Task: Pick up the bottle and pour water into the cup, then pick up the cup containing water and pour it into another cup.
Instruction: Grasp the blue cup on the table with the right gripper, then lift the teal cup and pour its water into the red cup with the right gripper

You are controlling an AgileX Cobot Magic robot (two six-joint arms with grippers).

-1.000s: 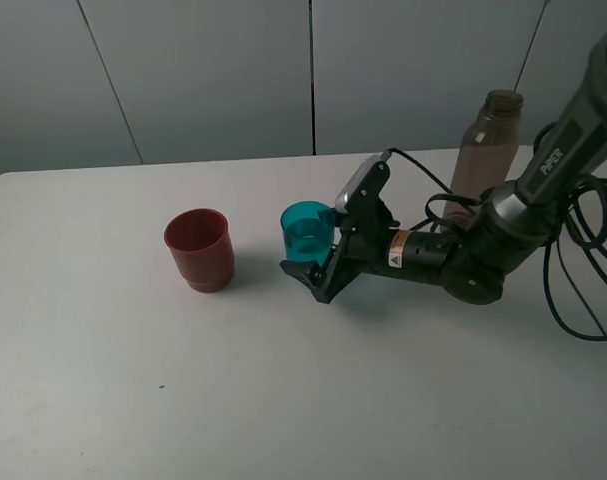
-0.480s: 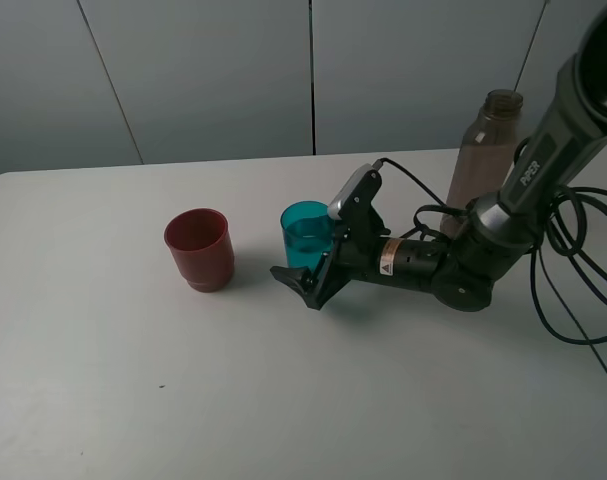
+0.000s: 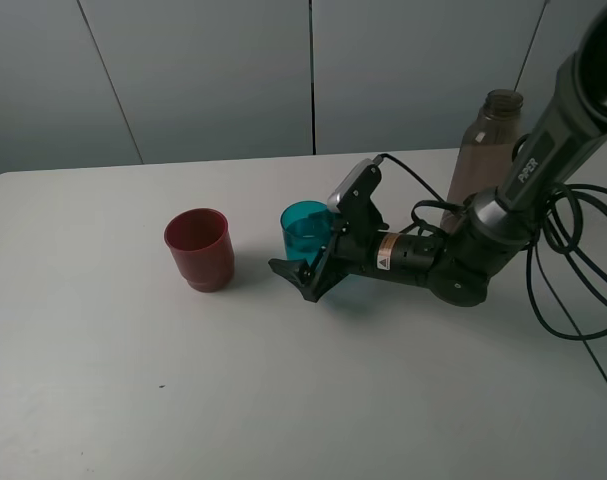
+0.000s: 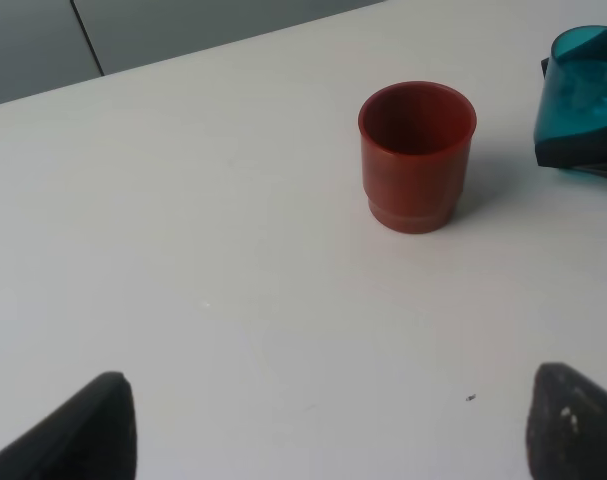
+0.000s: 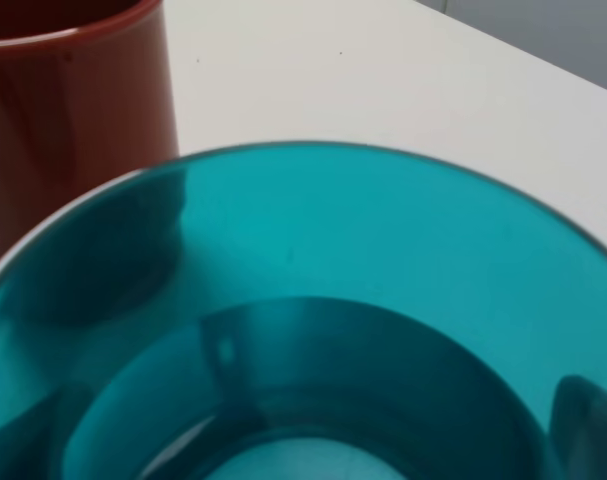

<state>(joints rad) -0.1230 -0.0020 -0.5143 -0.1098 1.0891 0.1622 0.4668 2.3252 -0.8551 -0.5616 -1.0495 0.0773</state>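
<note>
The teal cup [image 3: 305, 228] stands on the table to the right of the dark red cup [image 3: 197, 248]. My right gripper [image 3: 305, 250] lies low on the table, its open jaws either side of the teal cup. In the right wrist view the teal cup [image 5: 313, 300] fills the frame, my fingers [image 5: 583, 420] show through its wall, and the red cup [image 5: 73, 110] is just beyond. The grey-brown bottle [image 3: 488, 150] stands behind my right arm. My left gripper [image 4: 338, 440] is open and empty, well short of the red cup [image 4: 417, 155] and the teal cup [image 4: 583, 100].
The white table [image 3: 283, 400] ends at a grey panelled wall at the back. Black cables [image 3: 573, 290] loop off my right arm near the table's right edge.
My right gripper has slid a little further left, so its jaws now reach further around the teal cup. The cups and the bottle have not moved.
</note>
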